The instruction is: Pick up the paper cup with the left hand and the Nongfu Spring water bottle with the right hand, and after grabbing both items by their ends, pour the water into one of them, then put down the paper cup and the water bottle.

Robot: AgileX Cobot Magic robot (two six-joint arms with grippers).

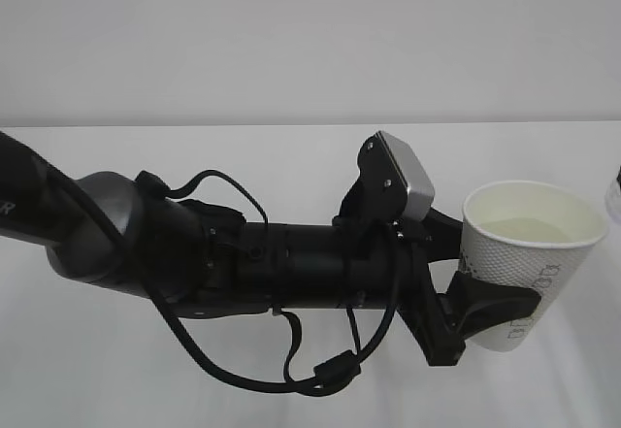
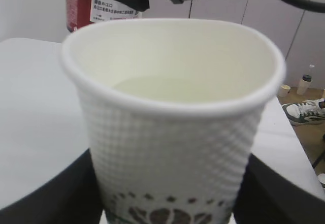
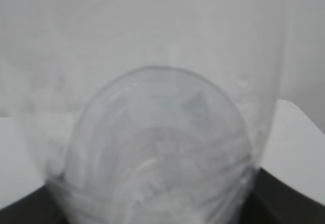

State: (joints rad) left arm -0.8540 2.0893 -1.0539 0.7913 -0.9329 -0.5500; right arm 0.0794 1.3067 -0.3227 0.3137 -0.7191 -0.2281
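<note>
STEP: set-down | left gripper [image 1: 490,304] jaws clamp paper cup [image 1: 529,253], right of frame, holding water [image 2: 177,89]; right jaws clamp Nongfu Spring water bottle [image 3: 157,153] | lower cup level onto surface [image 1: 291,147].

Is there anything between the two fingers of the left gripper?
Yes. The paper cup sits between the left gripper's fingers, clearest in the exterior view; the left wrist view shows dark fingers on both sides.

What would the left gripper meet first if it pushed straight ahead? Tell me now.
The left gripper already holds the white embossed paper cup. Straight beyond it, the left wrist view shows the clear red-labelled plastic bottle, so that probably comes first, though how far behind the cup it is stays unclear.
</note>
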